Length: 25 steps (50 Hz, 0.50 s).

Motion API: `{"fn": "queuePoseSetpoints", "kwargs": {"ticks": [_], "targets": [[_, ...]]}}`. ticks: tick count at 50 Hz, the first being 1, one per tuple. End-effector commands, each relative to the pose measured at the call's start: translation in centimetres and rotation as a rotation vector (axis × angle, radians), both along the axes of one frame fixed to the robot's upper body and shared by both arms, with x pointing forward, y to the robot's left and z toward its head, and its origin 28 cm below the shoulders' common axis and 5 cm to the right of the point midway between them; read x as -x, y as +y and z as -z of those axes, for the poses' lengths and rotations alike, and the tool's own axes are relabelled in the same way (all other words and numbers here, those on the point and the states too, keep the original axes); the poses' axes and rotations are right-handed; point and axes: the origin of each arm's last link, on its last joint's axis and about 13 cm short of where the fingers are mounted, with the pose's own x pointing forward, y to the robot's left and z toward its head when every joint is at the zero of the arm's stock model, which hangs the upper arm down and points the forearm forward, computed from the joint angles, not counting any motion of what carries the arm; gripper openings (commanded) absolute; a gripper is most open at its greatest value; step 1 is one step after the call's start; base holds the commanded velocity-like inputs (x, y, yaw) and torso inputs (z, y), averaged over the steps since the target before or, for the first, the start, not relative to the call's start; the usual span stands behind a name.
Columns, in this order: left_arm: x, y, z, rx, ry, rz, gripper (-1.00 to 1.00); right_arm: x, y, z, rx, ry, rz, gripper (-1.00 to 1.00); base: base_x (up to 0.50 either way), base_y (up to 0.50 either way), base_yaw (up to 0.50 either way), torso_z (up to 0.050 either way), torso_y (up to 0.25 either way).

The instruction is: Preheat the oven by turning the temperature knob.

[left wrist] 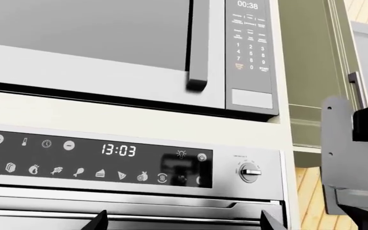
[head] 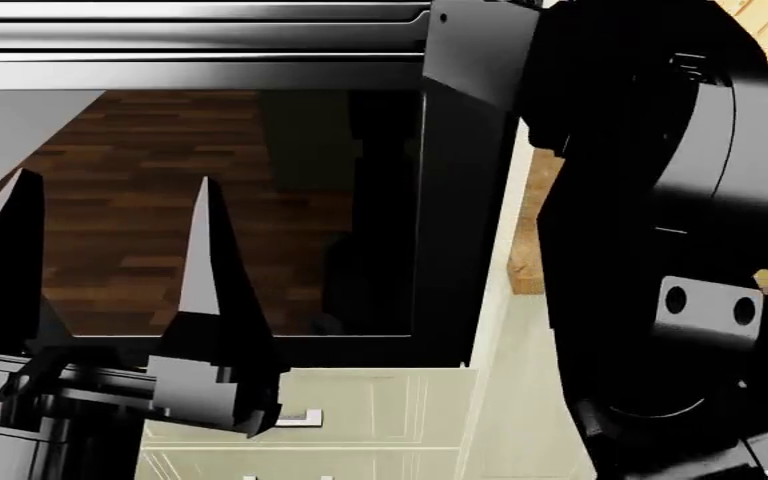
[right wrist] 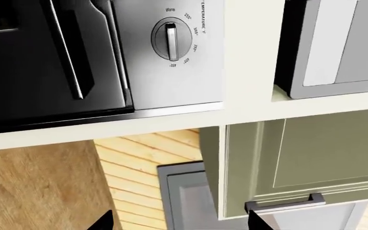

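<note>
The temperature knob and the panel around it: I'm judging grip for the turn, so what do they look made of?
The temperature knob looks like brushed metal, grey with a raised, shiny bar grip across a dark ring. The panel around it looks like brushed stainless steel: matte silver with printed markings. Being a render, plastic with a metallic finish can't be ruled out.

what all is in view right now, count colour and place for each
oven: one, black frame with dark reflective glass door, in front of the head camera
temperature knob: one, silver, right end of the oven's control strip
display panel: one, black, reads 13:03, left of the knob
oven handle: one, long horizontal bar above the glass
microwave: one, silver with a keypad, above the oven
drawers: pale cream, small silver handle, below the oven
cabinet door: one, green, beside the oven column
left gripper: black, open, fingers pointing at the glass
right gripper: only dark fingertips show, spread apart
</note>
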Motion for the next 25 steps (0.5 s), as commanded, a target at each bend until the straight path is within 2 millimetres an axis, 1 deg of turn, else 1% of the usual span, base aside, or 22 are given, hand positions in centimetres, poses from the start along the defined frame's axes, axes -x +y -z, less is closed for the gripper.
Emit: {"fn": "queuePoseSetpoints", "kwargs": {"ticks": [1, 10, 17, 25], "targets": [[0.0, 0.0, 0.0, -0.002, 0.004, -0.001, 1.0, -0.6, -0.1, -1.9, -0.019, -0.019, -0.002, 1.0, 0.0, 0.0, 0.0, 0.0, 0.0], [0.0, 0.0, 0.1, -0.007, 0.009, 0.001, 1.0, -2.3, -0.3, -1.5, -0.008, 0.001, 0.025, 1.0, 0.0, 0.0, 0.0, 0.0, 0.0], [0.0, 0.1, 0.1, -0.007, 0.01, 0.001, 1.0, -3.4, -0.6, -1.7, -0.009, 0.003, 0.057, 1.0, 0.0, 0.0, 0.0, 0.0, 0.0], [-0.5, 0.1, 0.3, -0.006, 0.018, -0.003, 1.0, -4.8, -0.7, -2.0, -0.033, 0.003, 0.069, 1.0, 0.0, 0.0, 0.0, 0.0, 0.0]]}}
